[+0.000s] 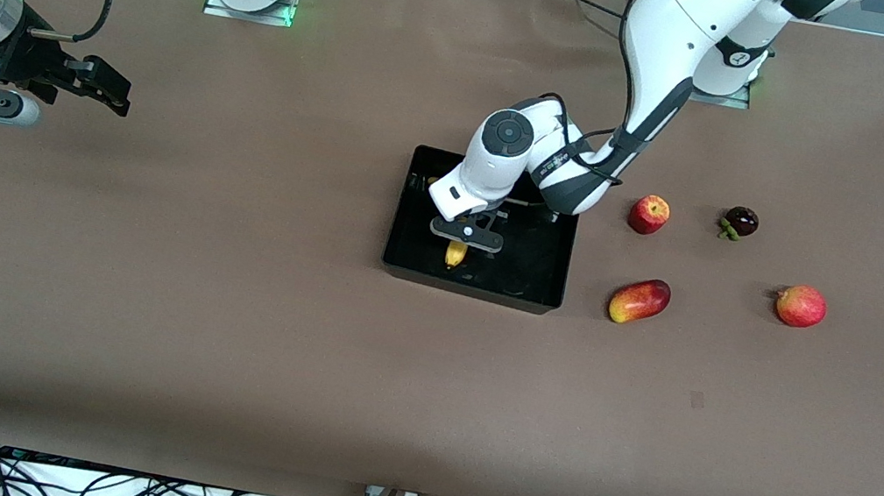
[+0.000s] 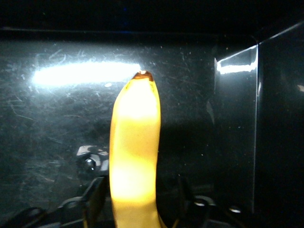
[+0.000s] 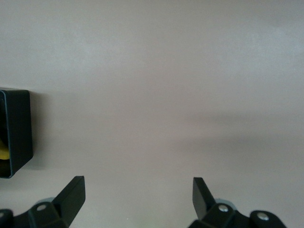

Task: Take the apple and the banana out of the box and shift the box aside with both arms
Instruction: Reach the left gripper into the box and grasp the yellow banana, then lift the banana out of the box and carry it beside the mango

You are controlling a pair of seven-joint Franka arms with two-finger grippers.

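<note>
The yellow banana (image 1: 455,254) lies in the black box (image 1: 537,276) at mid-table, only one end showing below the left arm's hand. My left gripper (image 1: 466,239) is low inside the box. In the left wrist view the banana (image 2: 135,142) runs between the fingers (image 2: 96,194), with a gap on each side; the gripper (image 2: 140,202) is open. The small red apple (image 1: 649,214) sits on the table beside the box, toward the left arm's end. My right gripper (image 1: 108,91) waits, open and empty, over bare table at the right arm's end; it also shows in the right wrist view (image 3: 138,190).
A red-yellow mango (image 1: 639,301) lies nearer the front camera than the apple. A dark mangosteen (image 1: 740,222) and a round red fruit (image 1: 801,306) lie farther toward the left arm's end. The right wrist view shows a corner of the box (image 3: 16,133).
</note>
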